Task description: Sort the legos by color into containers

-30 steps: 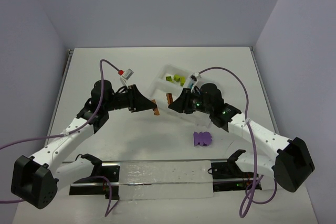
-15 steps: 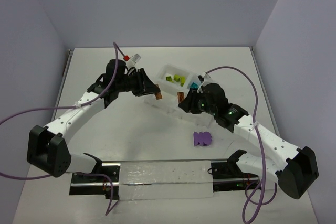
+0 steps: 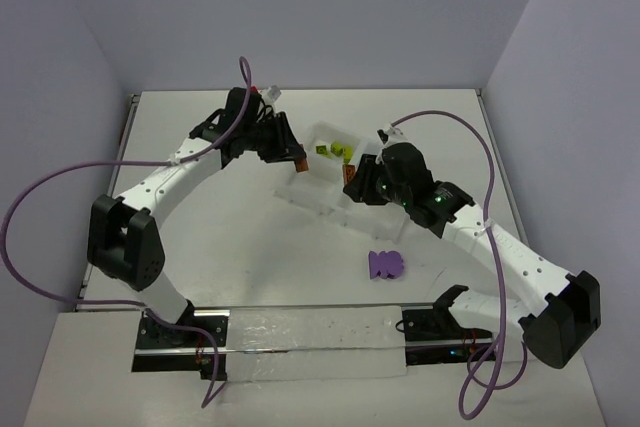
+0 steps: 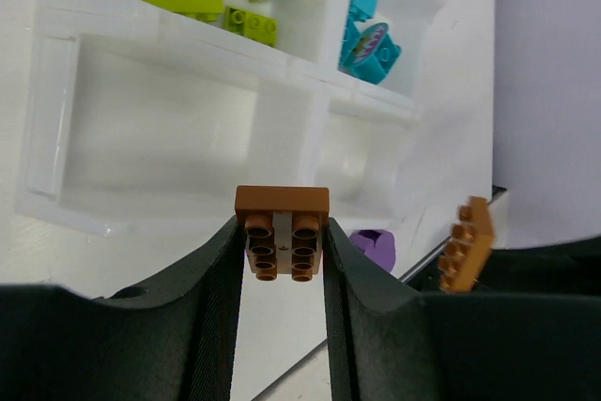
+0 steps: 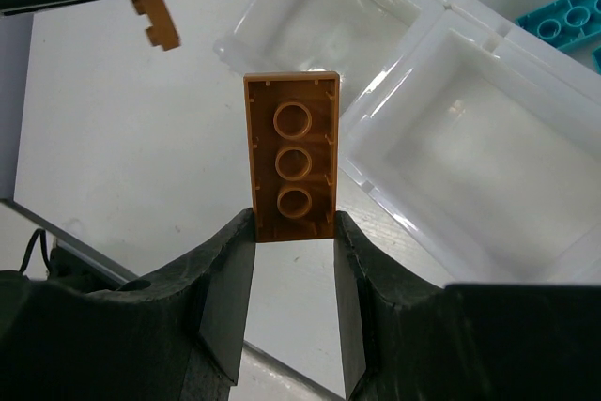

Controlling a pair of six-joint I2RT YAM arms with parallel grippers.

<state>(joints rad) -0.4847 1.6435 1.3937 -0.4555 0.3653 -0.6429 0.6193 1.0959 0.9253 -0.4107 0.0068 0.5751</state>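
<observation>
Firmly, left claw (image 4: pixel 282 232) grips long brown brick (image 4: pixel 282 202), right claw (image 5: pixel 293 223) long brown brick (image 5: pixel 293 138), teal brick (image 4: pixel 371 49) print blurred.

No text, brand, number or sign was legible in any view. A round printed disc (image 4: pixel 374 38) among the teal bricks (image 4: pixel 361 5), at one o'clock in the left wrist view, was unreadable.

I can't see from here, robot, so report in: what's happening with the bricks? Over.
Left gripper shut on brown brick. Right gripper shut on second brown brick. Two tray sections empty. Purple brick on table, not blocking.
</observation>
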